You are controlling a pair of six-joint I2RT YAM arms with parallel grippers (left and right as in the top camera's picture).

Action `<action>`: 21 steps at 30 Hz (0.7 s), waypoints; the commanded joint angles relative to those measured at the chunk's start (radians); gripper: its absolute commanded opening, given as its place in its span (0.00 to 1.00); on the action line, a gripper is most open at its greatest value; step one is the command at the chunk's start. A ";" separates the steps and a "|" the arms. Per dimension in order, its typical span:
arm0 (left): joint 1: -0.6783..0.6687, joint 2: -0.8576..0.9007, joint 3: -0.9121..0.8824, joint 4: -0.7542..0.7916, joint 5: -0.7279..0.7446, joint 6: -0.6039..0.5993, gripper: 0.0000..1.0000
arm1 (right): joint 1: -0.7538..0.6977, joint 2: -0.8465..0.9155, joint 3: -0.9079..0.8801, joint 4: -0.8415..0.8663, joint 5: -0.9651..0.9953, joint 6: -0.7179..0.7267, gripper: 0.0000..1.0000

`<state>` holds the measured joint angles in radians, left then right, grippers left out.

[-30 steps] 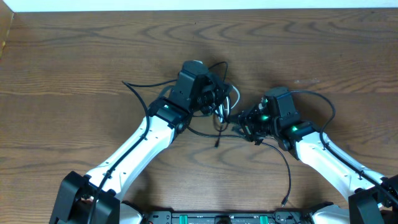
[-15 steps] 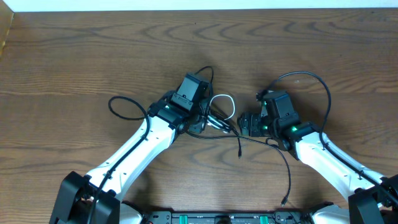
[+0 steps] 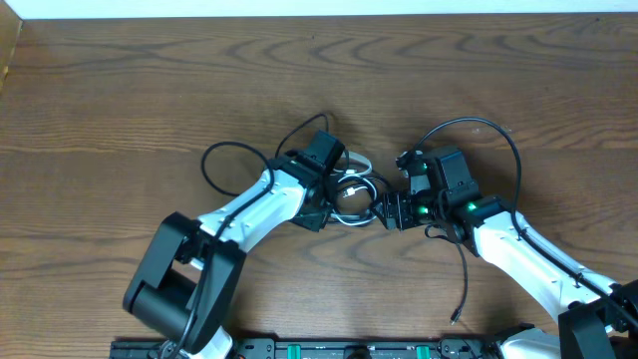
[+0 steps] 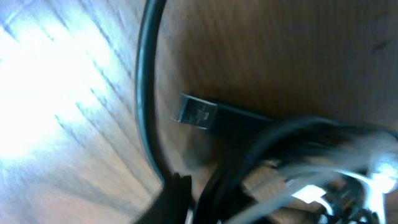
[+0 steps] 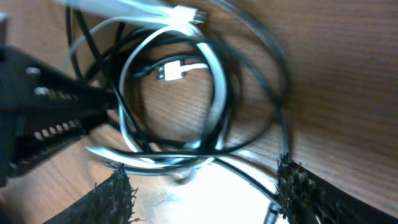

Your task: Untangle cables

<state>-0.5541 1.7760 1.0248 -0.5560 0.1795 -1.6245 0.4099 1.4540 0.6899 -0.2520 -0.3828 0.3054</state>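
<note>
The right gripper [image 3: 391, 210] has spread its fingers wide and moved up against the right side of the cables [image 3: 356, 191], which have dropped into one tangled coil on the table [image 3: 120, 90]. The left gripper [image 3: 334, 195] has swung in at the coil's left; its jaws cannot be made out. No strand is freed yet: the white cable [image 5: 214, 81] remains looped among the black ones.

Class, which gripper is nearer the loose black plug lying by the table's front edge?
Right. The right gripper is behind the plug, on the right of the cable tangle; the left gripper is farther off, on the tangle's left.
</note>
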 commanded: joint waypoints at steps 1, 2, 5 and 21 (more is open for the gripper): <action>-0.002 0.014 0.006 -0.016 0.060 0.340 0.47 | 0.002 -0.001 0.000 -0.003 -0.038 -0.014 0.73; -0.001 0.013 0.006 -0.016 0.060 0.402 0.53 | 0.002 -0.001 0.000 -0.003 -0.035 -0.014 0.73; -0.001 0.012 0.006 -0.032 0.060 0.546 0.59 | -0.003 -0.001 0.000 -0.003 -0.007 0.056 0.72; -0.001 -0.003 0.006 -0.030 0.038 0.610 0.30 | 0.031 0.115 0.000 0.079 0.100 -0.107 0.39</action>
<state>-0.5545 1.7832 1.0248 -0.5800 0.2306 -1.0294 0.4377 1.5669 0.6899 -0.1825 -0.3077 0.2790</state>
